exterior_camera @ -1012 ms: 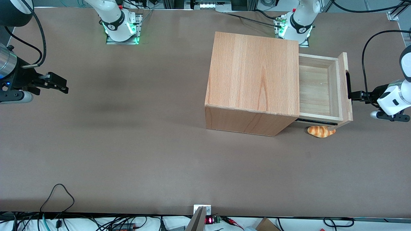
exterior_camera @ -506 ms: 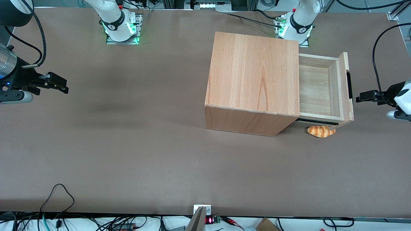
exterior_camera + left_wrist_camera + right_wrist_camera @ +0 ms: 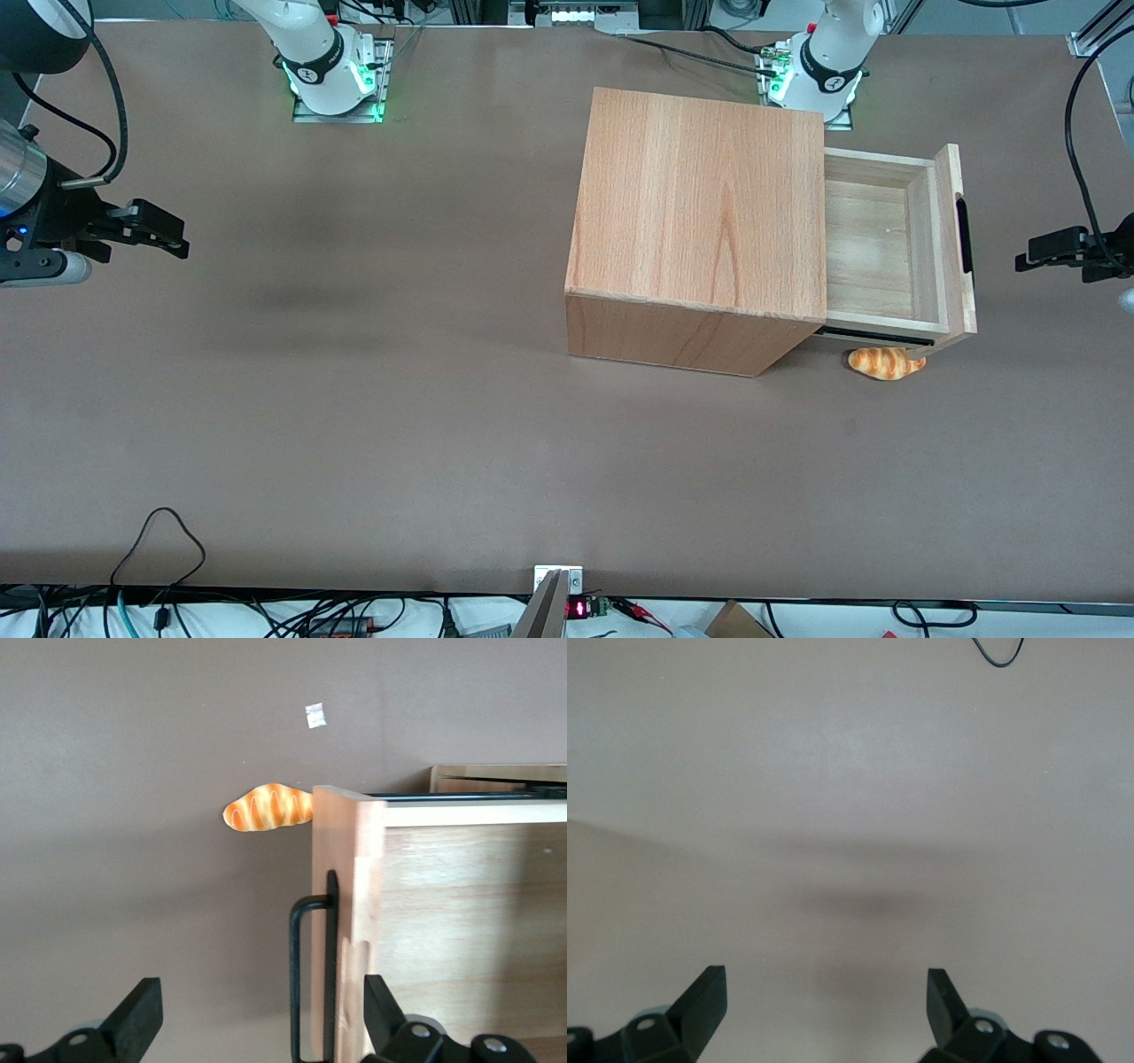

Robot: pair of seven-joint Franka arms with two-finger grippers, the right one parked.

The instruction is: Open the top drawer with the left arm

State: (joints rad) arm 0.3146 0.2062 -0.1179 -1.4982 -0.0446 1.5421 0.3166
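Top drawer (image 3: 886,239) is pulled out of the cabinet (image 3: 700,221) on the side facing the working arm's end of the table. Pale plank bottom is exposed and bare, front panel well clear of the casing. By my read the open step is effectively done.

Black bar handle (image 3: 963,235) sits on the outer face of the front panel, long axis running nearer-to-farther from the front camera.

Your left arm's gripper (image 3: 1054,248) is out past the handle toward the working arm's end of the table, apart from it, touching nothing. In the wrist view the fingers (image 3: 137,1014) are spread wide with nothing between them, and the handle (image 3: 310,979) lies in line between the two tips. The gripper points down toward the table beside the drawer front, so any re-grasp is a move sideways toward the drawer and then down over the bar, with the jaws closing across the bar rather than along it. The left arm is far the nearer one.

A croissant (image 3: 884,362) lies on the table (image 3: 354,399) just beside the drawer's front corner, on the side nearer the front camera, under the drawer's overhang. It shouldn't foul the slide, I'd judge.

No readable brands or labels on the drawer or cabinet. One small white scrap (image 3: 314,715) on the table, no text legible.
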